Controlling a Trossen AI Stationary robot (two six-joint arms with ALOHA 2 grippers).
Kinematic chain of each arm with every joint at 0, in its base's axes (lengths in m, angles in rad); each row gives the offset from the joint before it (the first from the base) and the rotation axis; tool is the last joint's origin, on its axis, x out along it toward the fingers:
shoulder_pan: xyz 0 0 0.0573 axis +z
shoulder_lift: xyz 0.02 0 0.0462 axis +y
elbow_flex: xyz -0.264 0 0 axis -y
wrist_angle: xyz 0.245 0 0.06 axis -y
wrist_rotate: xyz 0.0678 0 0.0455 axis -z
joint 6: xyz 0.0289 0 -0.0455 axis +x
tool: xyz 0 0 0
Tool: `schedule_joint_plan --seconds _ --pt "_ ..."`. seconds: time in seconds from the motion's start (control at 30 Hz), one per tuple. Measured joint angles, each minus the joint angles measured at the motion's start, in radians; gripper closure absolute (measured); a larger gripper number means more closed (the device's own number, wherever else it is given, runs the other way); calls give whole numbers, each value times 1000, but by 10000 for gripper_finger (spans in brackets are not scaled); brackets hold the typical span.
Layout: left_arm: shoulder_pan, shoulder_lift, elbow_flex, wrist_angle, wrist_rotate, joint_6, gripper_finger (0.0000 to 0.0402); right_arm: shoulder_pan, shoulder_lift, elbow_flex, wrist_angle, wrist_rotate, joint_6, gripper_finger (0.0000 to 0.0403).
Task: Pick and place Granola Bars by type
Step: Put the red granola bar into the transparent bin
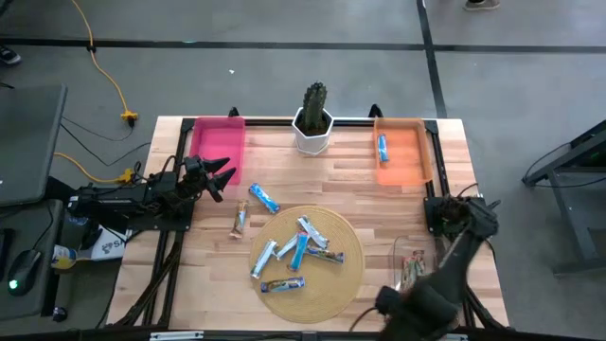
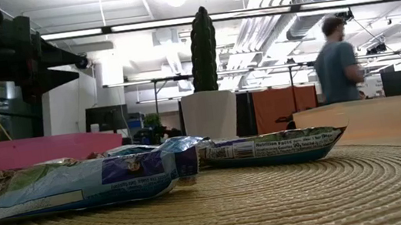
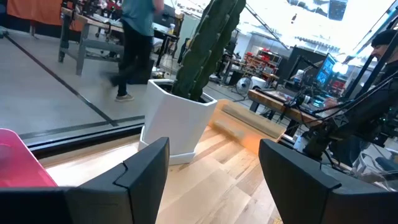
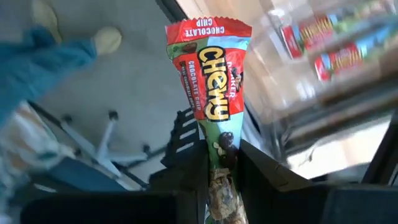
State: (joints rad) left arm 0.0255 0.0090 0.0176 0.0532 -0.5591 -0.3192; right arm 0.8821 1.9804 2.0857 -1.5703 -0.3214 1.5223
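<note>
Right gripper (image 4: 219, 163) pinches the red bar (image 4: 210, 81) by one end, long axis pointing away from the fingers. Clear bin (image 1: 413, 262) lies just beside it. Left gripper (image 1: 220, 177) open, empty.

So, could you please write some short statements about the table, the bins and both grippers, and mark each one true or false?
1. The right gripper is shut on a red-topped chocolate chip granola bar. True.
2. The left gripper holds a blue-and-white bar. False: its fingers are open and empty, next to the pink plastic bin.
3. The orange plastic bin contains one blue-and-white foil bar. True.
4. The pink bin already contains several bars. False: no bar shows in it.
5. The dark green cactus in a white pot stands on the round woven mat. False: it stands at the table's far edge, between the two bins.
</note>
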Motion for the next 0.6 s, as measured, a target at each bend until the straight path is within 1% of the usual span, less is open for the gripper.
schedule_joint_plan --seconds 0.2,0.3,0.4,0.6 --pt "0 0 0 0 2 0 156 124 -65 0 -1 138 338 340" --pt "0 0 0 0 2 0 156 181 -95 0 -1 217 459 340" --pt "0 0 0 0 2 0 156 222 -110 0 -2 261 514 340" --pt "0 0 0 0 2 0 156 240 -111 -23 -1 268 544 340"
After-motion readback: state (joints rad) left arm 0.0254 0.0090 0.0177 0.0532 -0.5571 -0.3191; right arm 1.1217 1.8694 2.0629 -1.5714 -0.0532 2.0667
